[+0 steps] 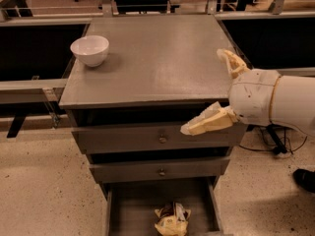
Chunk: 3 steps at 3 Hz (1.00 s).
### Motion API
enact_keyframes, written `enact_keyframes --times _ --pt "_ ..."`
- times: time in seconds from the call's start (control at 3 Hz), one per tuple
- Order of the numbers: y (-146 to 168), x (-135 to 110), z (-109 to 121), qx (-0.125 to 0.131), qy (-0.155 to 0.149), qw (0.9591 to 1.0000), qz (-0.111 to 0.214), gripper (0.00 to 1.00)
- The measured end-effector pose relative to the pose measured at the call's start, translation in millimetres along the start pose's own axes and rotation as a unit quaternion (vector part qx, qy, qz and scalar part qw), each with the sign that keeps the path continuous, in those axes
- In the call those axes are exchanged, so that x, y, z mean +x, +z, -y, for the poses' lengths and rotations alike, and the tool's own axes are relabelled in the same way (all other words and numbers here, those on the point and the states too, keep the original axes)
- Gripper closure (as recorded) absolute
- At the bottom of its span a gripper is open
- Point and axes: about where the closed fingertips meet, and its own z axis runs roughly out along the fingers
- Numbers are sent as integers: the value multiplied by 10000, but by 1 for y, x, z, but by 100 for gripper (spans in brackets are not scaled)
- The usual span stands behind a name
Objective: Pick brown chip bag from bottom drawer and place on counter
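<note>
The brown chip bag [172, 219] lies crumpled on the floor of the open bottom drawer [133, 210], its cream-yellow end facing me. My gripper [201, 91] is open and empty at the counter's front right corner. One cream finger [231, 63] sticks up beside the counter [157, 53]. The other finger [206, 123] blocks part of my view of the top drawer [147, 139]. The gripper is well above the bag and to its right.
A white bowl [90, 49] stands at the counter's back left. The middle drawer [160, 170] is shut, with a round knob. Black cables [275, 141] and a dark shoe-like shape [304, 178] are on the speckled floor to the right. Dark benches flank the cabinet.
</note>
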Motion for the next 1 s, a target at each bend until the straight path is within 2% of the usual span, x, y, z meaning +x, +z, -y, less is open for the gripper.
enact_keyframes --times 0.33,0.67,1.0 --pt "9 38 -11 184 352 9989 237 0" --pt "19 109 -58 557 1006 9920 523 0" --pt "31 191 -129 776 1641 9825 410 0"
